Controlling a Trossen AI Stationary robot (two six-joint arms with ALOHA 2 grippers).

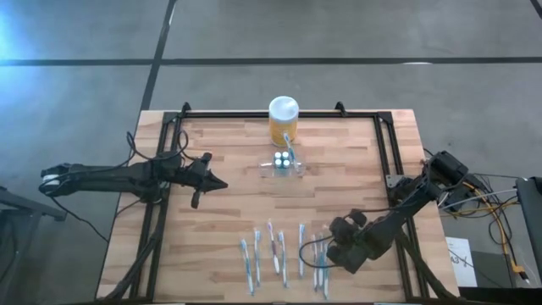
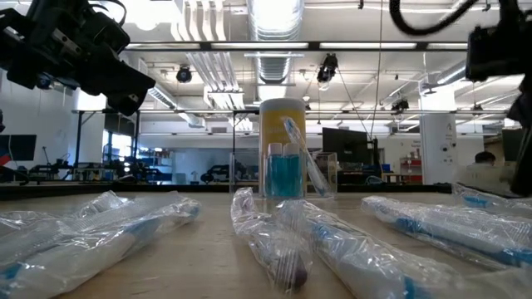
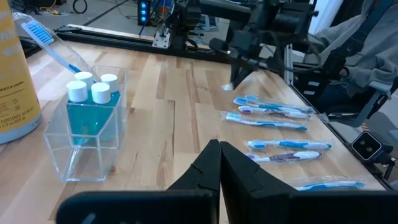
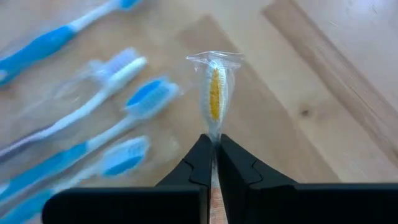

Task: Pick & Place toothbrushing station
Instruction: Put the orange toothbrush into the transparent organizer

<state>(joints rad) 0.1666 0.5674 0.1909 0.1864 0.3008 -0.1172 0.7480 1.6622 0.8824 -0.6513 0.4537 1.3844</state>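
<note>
1. Left gripper [image 1: 218, 183]: hovers over the left-centre of the wooden slatted table [image 1: 220, 254], arm stretched in low and near level from the left edge. Its own wrist view shows the two dark fingers pressed together, nothing between them. Waiting.

2. Toothbrushing station, a small clear rectangular plastic holder [image 1: 283, 167]: stands upright at table centre-back, just in front of the yellow jar with a white lid [image 1: 284, 120]. Inside it: white-capped bottles of blue liquid [image 3: 92, 106] and one blue-and-white toothbrush [image 3: 53, 46] leaning out.

3. Row of plastic-wrapped toothbrushes [image 1: 273, 254]: lies along the near edge, well apart from the holder.

4. Right gripper [image 1: 336, 257]: low at the right end of that row, arm folded back toward the right rail, wrist tipped down. Fingers pinched on a wrapped toothbrush with a yellow head [image 4: 214, 93], held by the neck, head pointing away from the wrist.

5. Judged step: carry this brush to the holder. The grip is on the wrapped neck, so slip looks possible; lift clear of neighbouring packets, move slowly, come in over an open compartment away from the bottles, and avoid nudging the light holder.
</note>
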